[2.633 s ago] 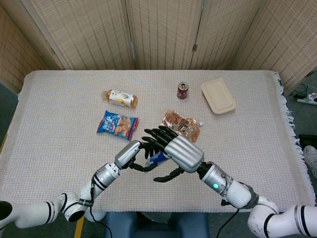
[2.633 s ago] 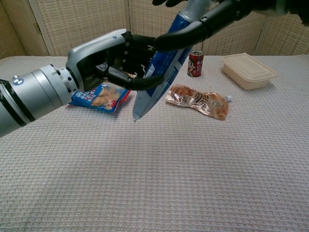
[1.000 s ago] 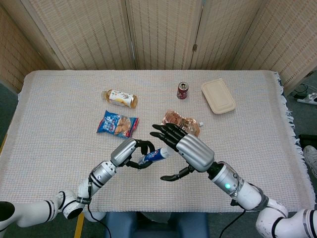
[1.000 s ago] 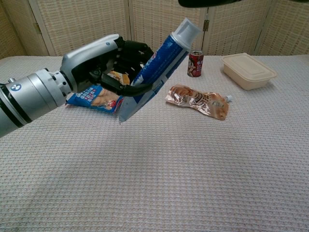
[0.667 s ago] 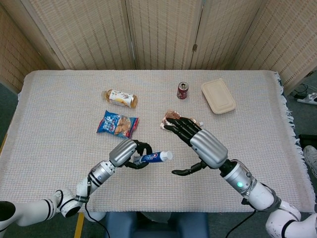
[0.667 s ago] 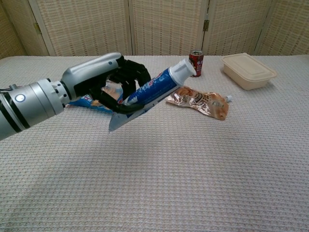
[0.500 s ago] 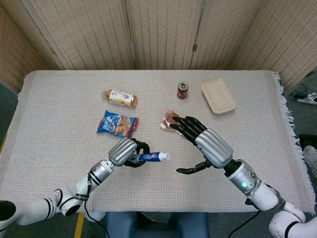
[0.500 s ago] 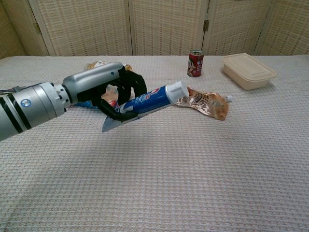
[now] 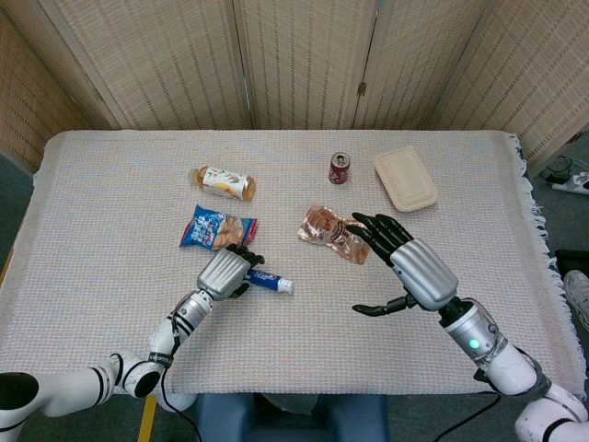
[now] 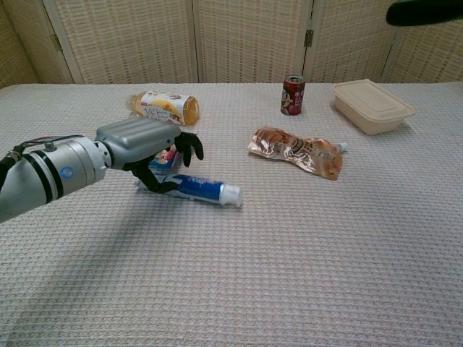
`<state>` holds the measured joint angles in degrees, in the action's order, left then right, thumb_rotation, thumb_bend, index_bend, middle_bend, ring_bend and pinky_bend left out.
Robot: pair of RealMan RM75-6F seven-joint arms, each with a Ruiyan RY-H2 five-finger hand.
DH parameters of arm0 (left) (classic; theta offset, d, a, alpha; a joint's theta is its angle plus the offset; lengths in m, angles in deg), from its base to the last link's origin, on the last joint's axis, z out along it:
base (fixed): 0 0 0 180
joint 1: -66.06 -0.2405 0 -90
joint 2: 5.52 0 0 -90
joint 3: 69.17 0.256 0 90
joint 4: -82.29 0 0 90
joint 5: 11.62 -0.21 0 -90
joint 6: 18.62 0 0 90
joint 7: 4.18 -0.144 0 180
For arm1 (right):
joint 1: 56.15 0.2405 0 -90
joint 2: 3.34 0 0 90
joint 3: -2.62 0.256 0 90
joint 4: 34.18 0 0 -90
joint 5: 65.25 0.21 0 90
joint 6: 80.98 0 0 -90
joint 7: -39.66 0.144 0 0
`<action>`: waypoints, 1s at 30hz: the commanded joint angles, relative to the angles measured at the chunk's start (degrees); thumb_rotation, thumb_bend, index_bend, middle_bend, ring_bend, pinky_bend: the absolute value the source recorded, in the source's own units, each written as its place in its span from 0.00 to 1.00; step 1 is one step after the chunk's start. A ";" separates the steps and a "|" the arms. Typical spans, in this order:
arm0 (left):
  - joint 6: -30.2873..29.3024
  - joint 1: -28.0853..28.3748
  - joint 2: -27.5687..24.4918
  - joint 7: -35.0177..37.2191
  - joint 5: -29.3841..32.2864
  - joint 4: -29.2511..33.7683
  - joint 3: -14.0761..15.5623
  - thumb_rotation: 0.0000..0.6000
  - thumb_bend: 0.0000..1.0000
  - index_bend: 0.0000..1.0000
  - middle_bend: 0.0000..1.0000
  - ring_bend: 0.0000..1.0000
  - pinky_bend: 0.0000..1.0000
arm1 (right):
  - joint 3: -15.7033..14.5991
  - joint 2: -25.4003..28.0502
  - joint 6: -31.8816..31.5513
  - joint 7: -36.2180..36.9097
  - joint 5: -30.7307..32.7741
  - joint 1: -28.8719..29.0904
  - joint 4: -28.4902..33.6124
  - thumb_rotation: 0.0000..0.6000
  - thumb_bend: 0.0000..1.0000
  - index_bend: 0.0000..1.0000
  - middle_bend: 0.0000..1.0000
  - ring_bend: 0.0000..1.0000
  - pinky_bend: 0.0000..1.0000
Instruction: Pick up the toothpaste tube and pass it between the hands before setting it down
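While the toothpaste tube (image 10: 194, 188) lies flat on the desk (image 10: 289, 260) at centre left of the chest view, the left hand (image 10: 148, 155) is curled over its flat tail end, fingers opened. The cap end points toward the right of the frame and projects clear of the hand. Contact between tube and desk appears complete along the tube's length, so the step in hand is judged to be the release after set-down.

To do this step well, open the fingers fully before moving the arm, so that no fingertip drags the tail sideways. Lift the hand straight up and away from the tube, then retract toward the lower left of the frame. Avoid sweeping toward the blue snack packet (image 9: 217, 229), which sits just beyond the hand; in the chest view it is mostly hidden behind the hand. A round tube may roll slightly once freed, so a slow release is advisable.

The right hand (image 9: 406, 265) is spread wide and holds nothing. It hovers at centre right of the head view, well apart from the tube, near the brown snack pouch (image 9: 332, 234). In the chest view only a dark edge of it shows at the upper right corner.

The left fingers have already slackened.
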<state>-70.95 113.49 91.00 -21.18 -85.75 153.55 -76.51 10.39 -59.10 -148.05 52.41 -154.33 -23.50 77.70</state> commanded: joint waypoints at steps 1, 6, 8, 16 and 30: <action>1.37 -0.49 -1.93 -2.78 2.92 3.55 -0.48 1.00 0.42 0.10 0.22 0.12 0.15 | -0.57 0.70 -0.59 0.95 0.16 -1.06 -1.11 0.46 0.12 0.00 0.00 0.00 0.00; -2.76 -2.74 -6.77 -3.60 3.07 9.23 -1.00 1.00 0.42 0.08 0.19 0.10 0.12 | -2.20 2.10 -1.97 0.19 0.21 -3.71 -3.66 0.45 0.12 0.00 0.00 0.00 0.00; -4.50 -4.17 -9.46 -2.59 3.71 12.17 -1.55 1.00 0.42 0.09 0.19 0.10 0.12 | -2.75 2.36 -3.28 -1.79 0.78 -5.24 -4.39 0.52 0.12 0.00 0.00 0.00 0.00; -14.80 -12.89 -21.02 1.28 6.05 20.13 -2.46 1.00 0.42 0.14 0.19 0.12 0.09 | -5.69 2.99 -7.55 -6.45 3.68 -12.03 -7.86 1.00 0.13 0.00 0.00 0.00 0.00; -33.58 -28.49 -25.69 5.03 0.33 22.27 2.66 1.00 0.42 0.19 0.19 0.13 0.05 | -8.80 -0.95 -15.18 -0.42 1.55 -20.85 -17.20 1.00 0.13 0.00 0.00 0.00 0.00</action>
<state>-102.14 86.84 65.46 -15.64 -84.22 175.19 -75.04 1.92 -59.22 -161.99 51.34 -152.50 -43.10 61.54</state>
